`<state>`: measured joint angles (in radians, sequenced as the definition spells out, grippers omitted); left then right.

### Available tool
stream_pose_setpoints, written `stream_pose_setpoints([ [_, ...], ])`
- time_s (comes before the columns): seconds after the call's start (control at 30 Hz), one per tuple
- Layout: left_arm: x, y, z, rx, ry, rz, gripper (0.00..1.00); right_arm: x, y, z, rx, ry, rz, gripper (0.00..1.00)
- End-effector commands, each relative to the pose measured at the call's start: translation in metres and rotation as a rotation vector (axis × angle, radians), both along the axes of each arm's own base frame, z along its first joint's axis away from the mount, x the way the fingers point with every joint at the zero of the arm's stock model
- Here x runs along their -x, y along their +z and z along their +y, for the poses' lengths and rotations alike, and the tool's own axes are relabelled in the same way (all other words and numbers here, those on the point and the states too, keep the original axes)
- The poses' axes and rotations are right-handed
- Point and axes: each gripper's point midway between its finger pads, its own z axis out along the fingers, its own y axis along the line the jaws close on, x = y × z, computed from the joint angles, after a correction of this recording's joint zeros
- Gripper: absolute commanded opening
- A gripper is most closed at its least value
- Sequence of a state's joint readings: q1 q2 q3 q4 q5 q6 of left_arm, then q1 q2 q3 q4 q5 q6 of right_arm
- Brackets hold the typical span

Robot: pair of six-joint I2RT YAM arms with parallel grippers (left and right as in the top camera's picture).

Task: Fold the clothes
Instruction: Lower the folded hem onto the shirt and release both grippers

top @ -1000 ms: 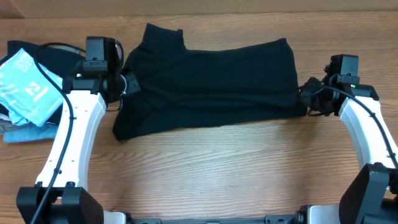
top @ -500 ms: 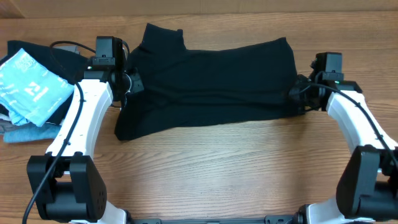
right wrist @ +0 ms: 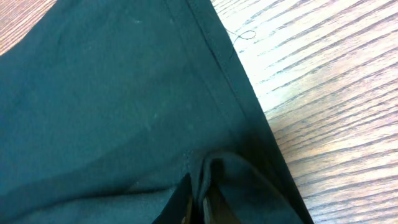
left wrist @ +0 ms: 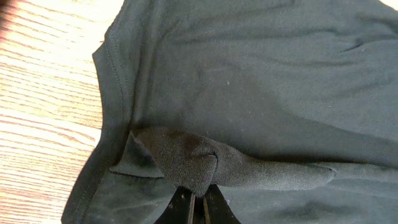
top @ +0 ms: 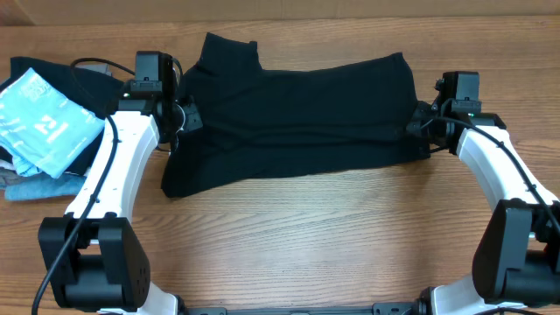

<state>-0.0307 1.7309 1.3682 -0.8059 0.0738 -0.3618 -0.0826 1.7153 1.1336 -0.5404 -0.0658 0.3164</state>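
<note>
The left gripper (top: 186, 118) was clamped shut on a pinch of the black T-shirt (top: 297, 114); in its wrist view the jaws met with a nub of fabric bunched just ahead of the tips, close beside a stitched hem. The right gripper (top: 422, 129) was likewise closed on the shirt's opposite end, a small ridge of cloth rising at its fingertips right next to the hem and the bare table (top: 306, 236). Between the two grippers the shirt lay spread flat on the wood, a flap jutting away beyond the left one.

With both ends held, the step looked like a lift-and-carry fold. It would probably go best if both grippers rose together at one height, holding the cloth lightly taut between them so the middle did not sag or twist; they should then carry the held edge across squarely and lay it down edge to edge before letting go. The pinches were small and near the hems, so a sharp tug might slip them.

How many layers each pinch caught could not be told; each wrist view cut its fingers off at the lower edge. The black cloth swallowed seams from overhead, so whether that flap was a sleeve or the neck was unclear. Outward of the left gripper, a light-blue garment (top: 39, 122) and the folded pieces (top: 26, 185) under it were partly cut off by the frame.
</note>
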Motion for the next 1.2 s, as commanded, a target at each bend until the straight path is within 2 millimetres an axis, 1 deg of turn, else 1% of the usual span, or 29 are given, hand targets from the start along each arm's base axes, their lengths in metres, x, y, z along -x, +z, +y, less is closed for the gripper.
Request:
stream_pose_setpoints([
  [0.0, -0.006, 0.002, 0.007, -0.039, -0.008, -0.009, 0.14, -0.010, 0.009, -0.003, 0.025, -0.001, -0.032, 0.16],
  [0.03, -0.006, 0.002, 0.007, -0.040, -0.007, -0.009, 0.31, -0.011, 0.010, -0.003, 0.026, -0.001, -0.039, 0.31],
  [0.07, -0.006, 0.002, 0.007, -0.040, -0.007, -0.010, 0.63, -0.014, 0.011, -0.004, 0.029, -0.003, -0.051, 0.51],
  [0.1, -0.007, 0.002, 0.007, -0.040, -0.007, -0.013, 0.75, -0.017, 0.013, -0.004, 0.031, 0.000, -0.065, 0.62],
  [0.13, -0.010, 0.003, 0.007, -0.041, -0.010, -0.026, 0.82, -0.022, 0.016, -0.005, 0.034, 0.000, -0.091, 0.79],
  [0.17, -0.016, 0.008, 0.006, -0.048, -0.031, -0.059, 0.84, -0.028, 0.021, -0.005, 0.046, 0.017, -0.124, 0.87],
  [0.23, -0.027, 0.023, 0.006, -0.047, -0.034, -0.102, 0.84, -0.035, 0.028, -0.005, 0.079, 0.066, -0.158, 0.90],
  [0.27, -0.029, 0.034, 0.003, -0.031, -0.041, -0.113, 0.85, -0.036, 0.030, -0.005, 0.090, 0.085, -0.158, 0.91],
  [0.3, -0.030, 0.043, -0.001, -0.013, -0.050, -0.115, 0.82, -0.035, 0.031, -0.005, 0.097, 0.097, -0.149, 0.91],
  [0.33, -0.027, 0.048, -0.005, 0.005, -0.061, -0.105, 0.75, -0.032, 0.033, -0.003, 0.099, 0.120, -0.126, 0.91],
  [0.37, -0.020, 0.049, -0.009, 0.024, -0.070, -0.072, 0.62, -0.028, 0.034, 0.000, 0.086, 0.139, -0.104, 0.87],
  [0.4, -0.012, 0.046, -0.010, 0.034, -0.074, -0.040, 0.34, -0.023, 0.035, 0.006, 0.060, 0.167, -0.080, 0.79],
  [0.43, -0.005, 0.040, -0.012, 0.042, -0.077, -0.005, 0.08, -0.019, 0.035, 0.011, 0.034, 0.188, -0.062, 0.64],
  [0.47, 0.001, 0.031, -0.016, 0.055, -0.086, 0.030, 0.04, -0.014, 0.033, 0.017, 0.012, 0.215, -0.049, 0.41],
  [0.5, 0.006, 0.021, -0.020, 0.069, -0.095, 0.060, 0.04, -0.011, 0.030, 0.019, 0.001, 0.221, -0.036, 0.15],
  [0.53, 0.011, 0.009, -0.024, 0.083, -0.104, 0.095, 0.04, -0.008, 0.027, 0.020, -0.005, 0.222, -0.026, 0.04],
  [0.6, 0.019, -0.010, -0.032, 0.106, -0.121, 0.154, 0.04, -0.004, 0.020, 0.020, -0.008, 0.223, -0.009, 0.04],
  [0.63, 0.024, -0.024, -0.042, 0.133, -0.139, 0.199, 0.04, 0.001, 0.014, 0.021, -0.011, 0.223, 0.004, 0.04],
  [0.67, 0.026, -0.032, -0.047, 0.150, -0.150, 0.223, 0.04, 0.004, 0.008, 0.021, -0.013, 0.222, 0.013, 0.04],
  [0.73, 0.029, -0.045, -0.058, 0.166, -0.189, 0.260, 0.04, 0.010, -0.005, 0.022, -0.023, 0.224, 0.042, 0.04],
  [0.8, 0.033, -0.054, -0.064, 0.157, -0.213, 0.289, 0.04, 0.016, -0.017, 0.022, -0.027, 0.224, 0.071, 0.04],
  [0.83, 0.036, -0.058, -0.065, 0.147, -0.221, 0.306, 0.04, 0.021, -0.028, 0.023, -0.032, 0.223, 0.096, 0.04],
  [0.87, 0.040, -0.060, -0.062, 0.122, -0.216, 0.327, 0.04, 0.026, -0.039, 0.023, -0.038, 0.223, 0.129, 0.04],
  [0.93, 0.046, -0.063, -0.053, 0.075, -0.198, 0.355, 0.04, 0.031, -0.051, 0.023, -0.043, 0.223, 0.164, 0.04],
  [0.97, 0.049, -0.065, -0.045, 0.033, -0.173, 0.374, 0.04, 0.033, -0.061, 0.021, -0.035, 0.220, 0.189, 0.04],
  [1.07, 0.051, -0.072, -0.035, -0.018, -0.136, 0.399, 0.04, 0.035, -0.072, 0.015, -0.005, 0.206, 0.219, 0.04],
  [1.17, 0.054, -0.084, -0.032, -0.037, -0.130, 0.435, 0.04, 0.036, -0.076, 0.012, 0.009, 0.200, 0.232, 0.04],
])
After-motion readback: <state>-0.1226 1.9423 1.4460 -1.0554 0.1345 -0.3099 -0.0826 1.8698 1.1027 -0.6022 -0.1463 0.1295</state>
